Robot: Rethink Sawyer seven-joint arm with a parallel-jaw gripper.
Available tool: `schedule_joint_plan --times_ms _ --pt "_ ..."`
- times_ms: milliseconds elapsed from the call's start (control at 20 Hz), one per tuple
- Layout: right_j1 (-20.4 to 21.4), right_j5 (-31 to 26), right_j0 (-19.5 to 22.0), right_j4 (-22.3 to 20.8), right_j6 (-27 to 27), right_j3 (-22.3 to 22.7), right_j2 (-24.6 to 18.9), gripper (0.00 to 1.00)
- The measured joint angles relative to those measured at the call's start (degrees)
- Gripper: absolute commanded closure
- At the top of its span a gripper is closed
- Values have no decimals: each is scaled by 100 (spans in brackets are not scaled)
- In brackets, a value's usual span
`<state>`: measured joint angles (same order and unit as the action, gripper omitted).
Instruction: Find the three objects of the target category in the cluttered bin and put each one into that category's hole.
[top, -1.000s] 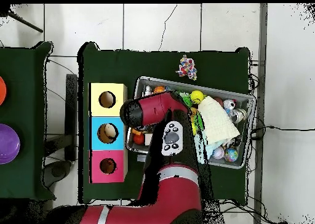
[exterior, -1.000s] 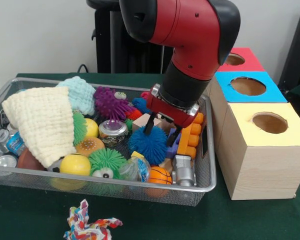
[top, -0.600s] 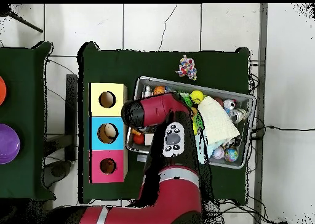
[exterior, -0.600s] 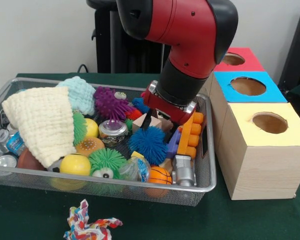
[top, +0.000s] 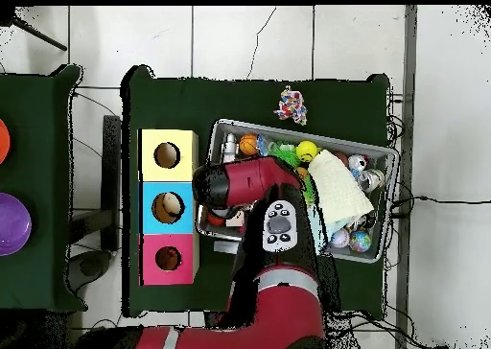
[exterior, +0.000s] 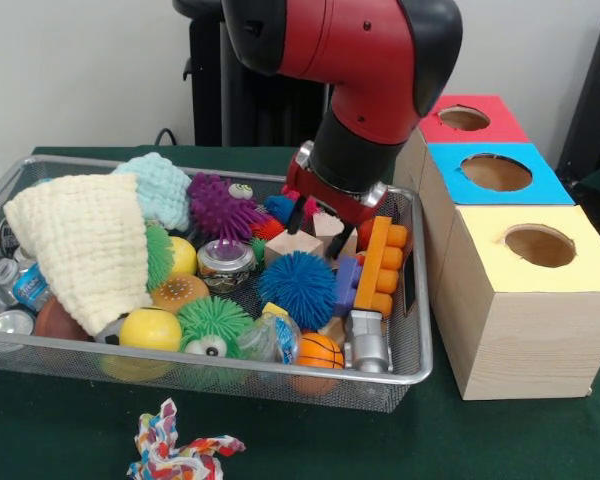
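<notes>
From the front, the red arm [exterior: 350, 60] bends down from the top into the wire bin [exterior: 410, 330], its black wrist and red collar tilted toward the bin's right end. The jaws [exterior: 315, 222] hang just over the toys there; two dark fingers [exterior: 296, 216] stand apart with nothing between them, so they are spread. Right below them lie pale wooden blocks [exterior: 298, 243], and just in front a blue spiky ball [exterior: 297, 288]. An orange brick [exterior: 375, 262] stands against the bin's right wall, with a purple brick [exterior: 346, 285] touching it and a grey toy [exterior: 366, 340] in front. A purple spiky toy [exterior: 220, 208] sits mid-bin, a green one-eyed ball [exterior: 212, 328] and a small basketball [exterior: 319, 350] by the front rim, yellow balls [exterior: 150, 328] beside them. A cream cloth [exterior: 85, 245] covers the left end, a light blue knit [exterior: 160, 188] behind it, cans [exterior: 5, 290] at the left wall. Three boxes stand just right of the bin: yellow box [exterior: 540, 290], blue box [exterior: 495, 175], red box [exterior: 470, 120], each with a round hole on top. A rope toy [exterior: 175, 450] lies on the green bench [exterior: 60, 430] at its front edge.

From overhead, the arm [top: 254, 187] stretches from the bottom edge across the bin's [top: 379, 153] box-side end and hides the jaws. The three boxes line up beside the bin, and the blue box's hole [top: 168, 207] holds something pale.
</notes>
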<state>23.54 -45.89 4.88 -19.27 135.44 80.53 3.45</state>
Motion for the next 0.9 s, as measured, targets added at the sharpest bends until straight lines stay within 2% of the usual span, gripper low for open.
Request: schedule_joint_plan --times_ms 300,450,800,900 --pt "199 -643 130 6 0 278 -84 0" --pt "198 -667 229 5 0 343 -170 0" --pt "55 -446 487 6 0 351 -508 0" --pt "121 -95 537 4 0 357 -559 0"
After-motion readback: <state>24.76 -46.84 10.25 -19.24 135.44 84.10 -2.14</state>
